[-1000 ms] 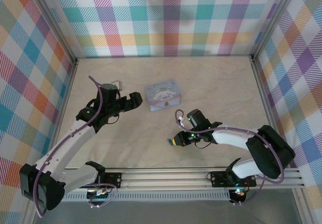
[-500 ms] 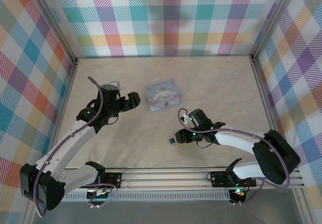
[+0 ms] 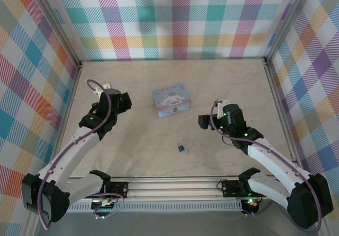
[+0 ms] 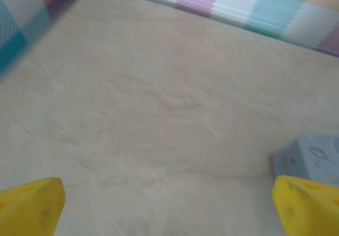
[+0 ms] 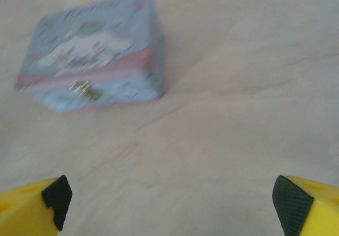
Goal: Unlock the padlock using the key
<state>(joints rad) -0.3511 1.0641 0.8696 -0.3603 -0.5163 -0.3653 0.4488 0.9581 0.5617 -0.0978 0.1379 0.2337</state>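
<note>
The tiny blue-and-dark padlock (image 3: 181,148) lies alone on the table, in front of the middle. I cannot tell the key apart from it at this size. My right gripper (image 3: 204,122) hangs to the padlock's right and further back, well apart from it. In the right wrist view the right gripper (image 5: 169,207) is open, its yellow fingertips (image 5: 32,204) wide apart over bare table. My left gripper (image 3: 126,102) is at the left, also open (image 4: 169,209) with nothing between its fingers (image 4: 32,204).
A pale blue tin (image 3: 171,99) with a white cartoon animal stands at mid-table between the two grippers; it shows in the right wrist view (image 5: 90,71), and a corner of the tin (image 4: 310,154) shows in the left wrist view. Plaid walls (image 3: 175,18) enclose the table.
The right gripper opened and let go of the padlock, then drew back to the right and away. The padlock now rests on the table. The left gripper pulled back to the left.
</note>
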